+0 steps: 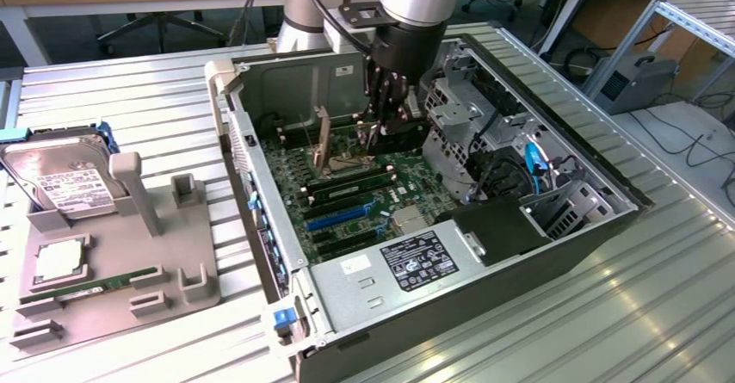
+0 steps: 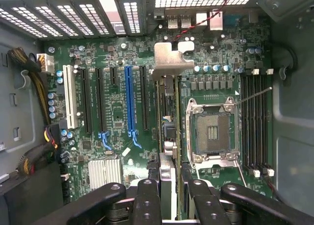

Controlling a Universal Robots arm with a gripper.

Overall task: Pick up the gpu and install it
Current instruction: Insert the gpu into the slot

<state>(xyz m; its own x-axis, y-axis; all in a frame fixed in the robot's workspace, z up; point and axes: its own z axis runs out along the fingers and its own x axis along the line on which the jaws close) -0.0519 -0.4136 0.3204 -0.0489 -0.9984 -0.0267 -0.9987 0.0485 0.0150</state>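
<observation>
My gripper reaches down into the open computer case, over the motherboard. It is shut on the gpu, a thin card held upright on its edge. In the wrist view the gpu runs edge-on between the two dark fingers, and my gripper clamps its near end. Its silvery bracket points at the case's vented rear wall. The card hangs between the black expansion slots and the empty CPU socket. I cannot tell whether it touches the board.
A blue slot and a white slot lie beside the card, and memory slots lie beyond the socket. The drive cage and cables crowd one side. A grey tray at the exterior view's left holds a hard drive and a memory stick.
</observation>
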